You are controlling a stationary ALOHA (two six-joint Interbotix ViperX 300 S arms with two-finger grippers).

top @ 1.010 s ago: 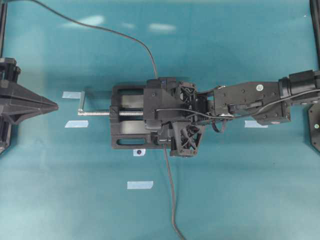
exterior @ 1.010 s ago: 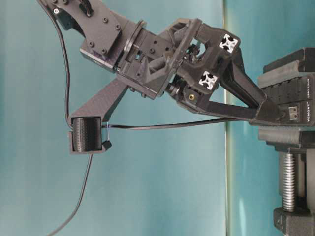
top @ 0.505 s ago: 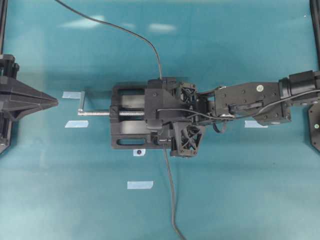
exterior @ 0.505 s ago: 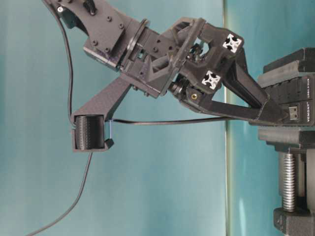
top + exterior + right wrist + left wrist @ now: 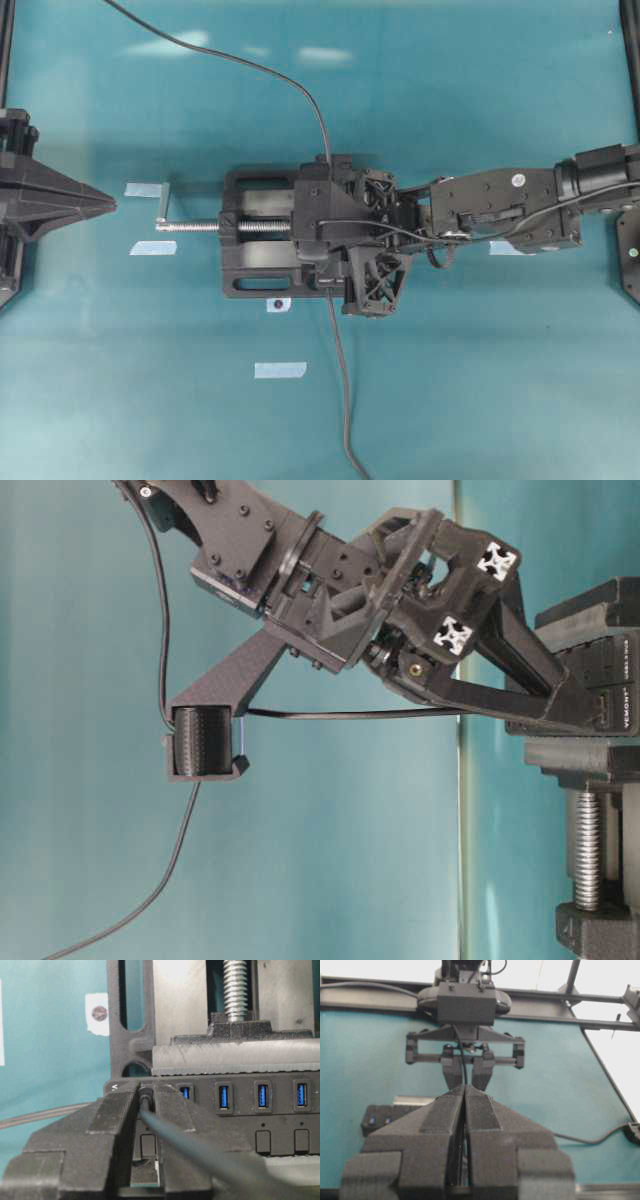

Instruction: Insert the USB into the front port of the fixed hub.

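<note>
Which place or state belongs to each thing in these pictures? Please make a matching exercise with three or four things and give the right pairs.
Things:
1. the USB
2. the fixed hub
3. left gripper
4. vise screw

Places or states:
A. clamped in the vise, blue ports facing up
B. shut on nothing, away from the vise
C. silver, running toward the handle at the left of the overhead view
D. held between the jaws of the right gripper, at the hub's end port

Pairs: 1-D, 2-A, 3-B, 4-C
</note>
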